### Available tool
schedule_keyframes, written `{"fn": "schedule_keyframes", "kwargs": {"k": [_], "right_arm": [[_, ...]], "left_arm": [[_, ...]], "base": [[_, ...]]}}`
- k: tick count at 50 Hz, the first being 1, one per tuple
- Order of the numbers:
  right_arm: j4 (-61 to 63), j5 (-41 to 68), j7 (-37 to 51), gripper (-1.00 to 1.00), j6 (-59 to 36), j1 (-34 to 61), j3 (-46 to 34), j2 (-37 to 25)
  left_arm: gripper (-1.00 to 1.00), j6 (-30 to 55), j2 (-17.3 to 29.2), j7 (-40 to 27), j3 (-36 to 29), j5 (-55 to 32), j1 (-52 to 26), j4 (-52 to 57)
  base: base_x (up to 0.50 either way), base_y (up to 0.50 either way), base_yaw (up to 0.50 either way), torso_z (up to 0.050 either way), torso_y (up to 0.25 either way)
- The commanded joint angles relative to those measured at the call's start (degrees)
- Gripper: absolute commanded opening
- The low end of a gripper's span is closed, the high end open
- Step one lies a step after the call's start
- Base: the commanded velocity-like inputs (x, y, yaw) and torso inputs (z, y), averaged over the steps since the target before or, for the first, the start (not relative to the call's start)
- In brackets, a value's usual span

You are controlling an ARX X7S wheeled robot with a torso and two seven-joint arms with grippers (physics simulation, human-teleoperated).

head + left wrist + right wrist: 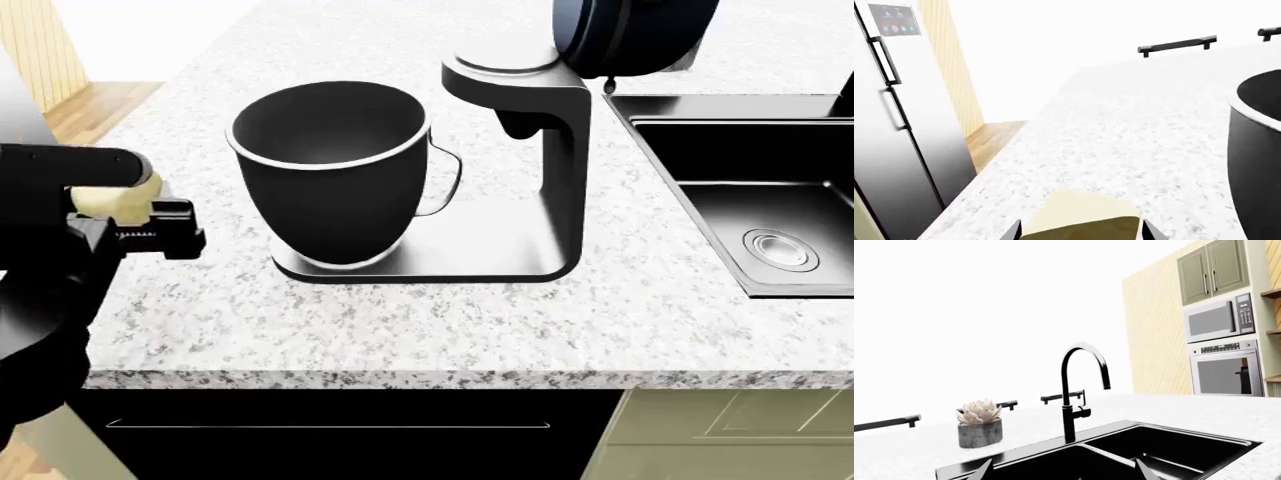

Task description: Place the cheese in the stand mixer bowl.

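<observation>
Left gripper [150,222] sits over the counter's left edge in the head view, and there it is, the cheese [118,202], a pale yellow chunk pinched between the black fingers; the left wrist view confirms it, cheese [1084,220] filling the gap between the two dark fingertips, the gripper [1081,231] closed onto it and held above the speckled countertop [1121,140]; the stand mixer bowl [334,175] stands just to the right of the cheese, deep and dark with a thin light rim, slim handle on its right side, seated on the base of the stand mixer [521,150] near the middle of the counter; bowl and cheese are apart, the cheese still outside and to the left of the rim; from the left wrist the bowl's wall [1254,150] looms at the frame's side, close by; a tall silver refrigerator [894,125] rises beyond the counter's edge; over to the right wrist now, the right gripper [1064,471] shows two dark fingertips spread apart with nothing between them, hanging above the black sink [1134,450] at the counter's right side; a curved black faucet [1077,390] stands behind the basin, and a small grey pot with a pale succulent [979,424] sits on the counter beside it.
</observation>
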State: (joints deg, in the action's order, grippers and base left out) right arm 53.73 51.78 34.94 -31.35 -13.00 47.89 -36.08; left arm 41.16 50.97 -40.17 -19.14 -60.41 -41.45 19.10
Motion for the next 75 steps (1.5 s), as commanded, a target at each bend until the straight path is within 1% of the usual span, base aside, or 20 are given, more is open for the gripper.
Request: {"fn": "schedule_keyframes", "kwargs": {"k": [1, 7, 10, 15, 23, 31, 35, 43, 46, 57, 68, 70, 71, 72, 75], "right_arm": [[-0.11, 0.14, -0.33, 1.0, 0.74, -0.18, -0.02, 0.31], [-0.31, 0.01, -0.13, 1.0, 0.81, 0.24, -0.72, 0.13], [-0.3, 0.11, 0.18, 1.0, 0.68, 0.56, -1.01, -0.21], [-0.24, 0.76, 0.61, 1.0, 0.47, 1.05, -1.28, -0.76], [-0.21, 1.38, 0.66, 1.0, 0.59, 0.77, -0.69, -0.95], [-0.28, 1.27, 0.11, 1.0, 1.21, -0.18, 0.17, -0.32], [-0.48, 1.04, 0.0, 1.0, 1.4, -0.17, -0.03, -0.26], [-0.89, 0.58, -0.4, 1.0, 1.85, -0.28, -0.64, 0.09], [-1.06, 0.14, -0.72, 1.0, 2.08, -0.52, -0.84, 0.32], [-1.29, -0.13, -1.0, 1.0, 2.47, -0.93, -0.81, 0.59], [-1.28, -0.29, -0.99, 1.0, 2.62, -1.1, -0.98, 0.57], [-1.38, -0.25, -0.95, 1.0, 2.65, -1.09, -0.95, 0.56], [-1.41, -0.35, -0.9, 1.0, 2.65, -0.99, -1.12, 0.52], [-1.41, -0.32, -0.84, 1.0, 2.62, -0.93, -1.19, 0.46], [-1.68, -0.9, -1.11, 1.0, 2.9, -0.97, -1.69, 0.75]], "left_arm": [[-1.0, 10.76, -2.03, -1.61, -3.93, 0.08, -18.33, -0.65], [-1.0, 13.07, -2.56, -0.93, -4.82, 0.76, -22.8, -3.23], [-1.0, 14.36, -3.72, -0.13, -6.18, 1.42, -25.66, -3.87], [-1.0, 16.37, -6.87, 1.45, -9.29, 3.53, -31.31, -6.29], [-1.0, 16.89, -12.61, 5.23, -14.55, 7.11, -37.55, -10.33], [-1.0, 13.04, -16.99, 9.81, -18.55, 10.62, -38.48, -14.93], [-1.0, 11.07, -18.51, 11.41, -18.83, 10.93, -38.5, -15.98], [-1.0, 7.04, -23.19, 15.31, -19.7, 11.12, -37.63, -21.12], [-1.0, 6.1, -24.25, 15.64, -19.58, 11.14, -37.58, -21.87], [-1.0, 4.78, -25.23, 16.38, -19.3, 10.9, -37.26, -22.64], [-1.0, 4.27, -25.18, 16.75, -19.43, 11.05, -37.05, -22.77], [-1.0, 4.25, -25.2, 17.05, -19.19, 10.67, -37.14, -22.85], [-1.0, 5.34, -25.65, 16.33, -17.98, 9.07, -37.25, -24.08], [1.0, 4.7, -25.63, 17.24, -18.59, 9.81, -37.43, -24.41], [1.0, 4.13, -25.55, 18.1, -18.72, 9.8, -37.11, -24.46]], "base": [[0.0, 0.0, 0.0, 0.0, 0.0], [0.0, 0.0, 0.0, 0.0, 0.0], [0.0, 0.0, 0.0, 0.0, 0.0], [0.0, 0.0, 0.0, 0.0, 0.0], [0.0, 0.0, 0.0, 0.0, 0.0], [0.0, 0.0, 0.0, 0.0, 0.001], [0.0, 0.0, 0.0, 0.0, 0.0], [0.0, 0.0, 0.0, 0.0, 0.0], [0.0, 0.0, 0.0, 0.0, 0.0], [0.0, 0.0, 0.0, 0.0, 0.0], [0.0, 0.0, 0.0, 0.0, 0.001], [0.0, 0.0, 0.0, 0.0, 0.0], [0.0, 0.0, 0.0, 0.0, 0.0], [0.0, 0.0, 0.0, 0.0, 0.0], [0.0, 0.0, 0.0, 0.0, 0.0]]}}
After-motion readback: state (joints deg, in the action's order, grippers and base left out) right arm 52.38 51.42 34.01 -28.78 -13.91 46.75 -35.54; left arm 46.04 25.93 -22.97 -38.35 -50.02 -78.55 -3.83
